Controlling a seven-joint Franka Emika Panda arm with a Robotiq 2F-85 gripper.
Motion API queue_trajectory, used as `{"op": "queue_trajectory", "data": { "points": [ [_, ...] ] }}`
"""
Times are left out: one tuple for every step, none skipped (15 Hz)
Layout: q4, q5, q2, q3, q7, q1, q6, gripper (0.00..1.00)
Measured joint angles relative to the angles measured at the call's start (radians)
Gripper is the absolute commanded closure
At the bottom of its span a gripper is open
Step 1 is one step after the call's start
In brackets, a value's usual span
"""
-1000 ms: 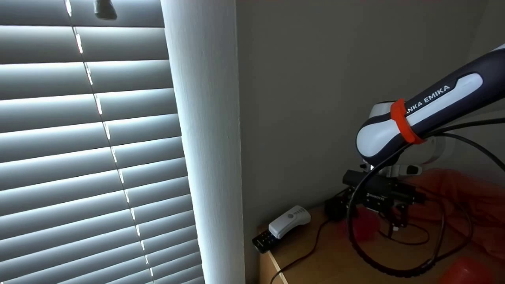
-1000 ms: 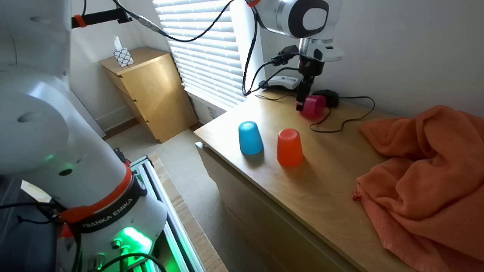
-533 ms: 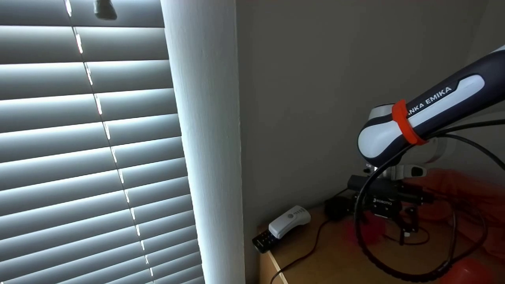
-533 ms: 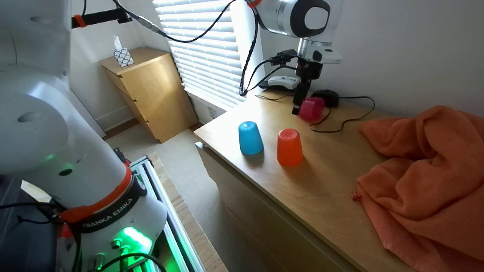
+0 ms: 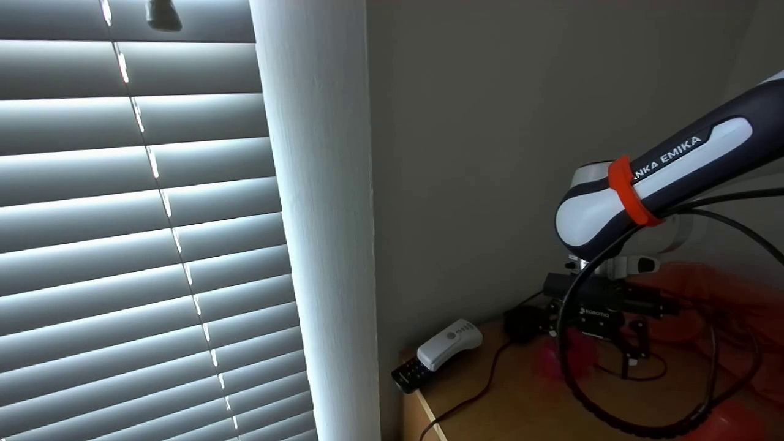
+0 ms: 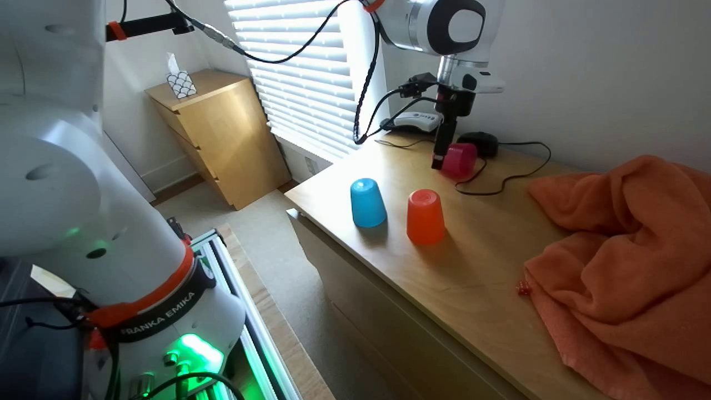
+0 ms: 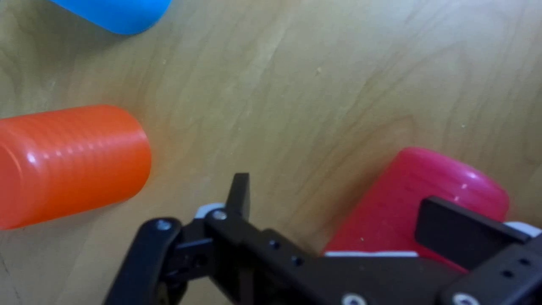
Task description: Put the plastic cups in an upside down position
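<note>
A pink cup [image 6: 460, 161] seems to lie on its side at the back of the wooden top; it also shows in the wrist view [image 7: 398, 199]. An orange cup [image 6: 425, 218] and a blue cup [image 6: 367, 203] stand upside down nearer the front edge. The orange cup [image 7: 80, 163] and part of the blue cup [image 7: 127, 12] show in the wrist view. My gripper [image 7: 345, 212] is open, its fingers spread wide. One finger [image 7: 453, 228] overlaps the pink cup; the other is apart from it, over bare wood. The pink cup's lower end is hidden behind the gripper. I cannot tell whether they touch.
An orange cloth [image 6: 627, 250] lies heaped on the wooden top [image 6: 477, 300]. A black object [image 6: 480, 143] with a looping cable [image 6: 502, 191] is right behind the pink cup. A white device [image 5: 450, 344] rests on a black remote [image 5: 411, 373] near the wall.
My gripper has shifted a little to the right in an exterior view, and slightly lower in the other exterior frames. The pink cup has shifted slightly with it. The orange and blue cups have not moved.
</note>
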Motion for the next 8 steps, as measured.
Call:
{"op": "queue_trajectory", "data": {
  "points": [
    [0.000,0.000,-0.002,0.000,-0.003,0.000,0.000,0.00],
    [0.000,0.000,-0.004,0.000,-0.004,0.000,0.000,0.00],
    [0.000,0.000,-0.008,0.000,-0.004,0.000,0.000,0.00],
    [0.001,0.000,-0.013,0.001,-0.004,0.000,0.000,0.00],
    [0.001,0.000,-0.019,0.002,-0.005,0.001,0.000,0.00],
    [0.001,0.000,-0.027,0.004,-0.005,0.001,0.000,0.00],
    [0.001,0.000,-0.035,0.005,-0.005,0.001,0.000,0.00],
    [0.001,0.000,-0.042,0.007,-0.005,0.001,0.000,0.00]
  ]
}}
